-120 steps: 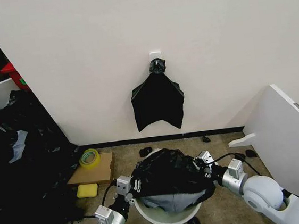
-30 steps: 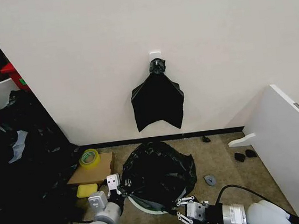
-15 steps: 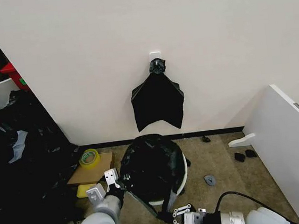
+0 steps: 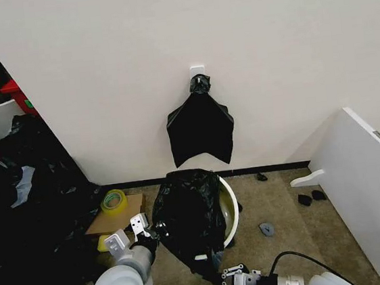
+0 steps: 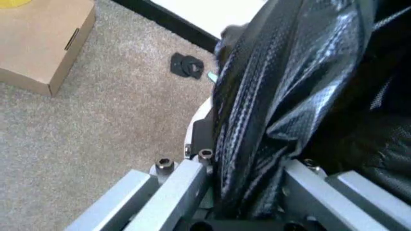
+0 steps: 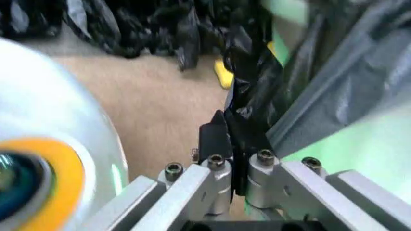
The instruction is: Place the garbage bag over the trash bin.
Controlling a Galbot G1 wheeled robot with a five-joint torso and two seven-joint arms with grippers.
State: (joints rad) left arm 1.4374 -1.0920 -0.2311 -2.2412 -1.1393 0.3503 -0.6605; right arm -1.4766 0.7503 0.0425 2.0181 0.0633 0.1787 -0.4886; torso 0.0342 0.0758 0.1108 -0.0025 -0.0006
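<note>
My left claw (image 4: 147,234) is clenched on the edge of the bag (image 4: 191,214), which is pulled tight between its fingers (image 5: 172,185) in the left wrist view. The bag runs from that claw toward the wall and drapes over most of the bin (image 4: 230,212). The bin sits on the carpet just past both claws, tipped so that its white rim shows bare on the side away from my left claw.

My right claw (image 4: 226,281) is low and near me, below the bin. It is clamped on a fold of the bag (image 6: 257,103), and the black plastic is pinched tight between its fingers (image 6: 207,185) in the right wrist view. A strip of bag hangs from the bin down to this claw.

Beyond my left claw, farther from the bin, lies a flat box (image 4: 116,217) with a roll of tape (image 4: 114,201) on it. A yellow sponge (image 4: 103,243) lies just beside that claw. A knotted black bunch (image 4: 200,124) hangs on the wall above the bin. A black heap (image 4: 27,214) spreads across the floor well out past my left claw.
</note>
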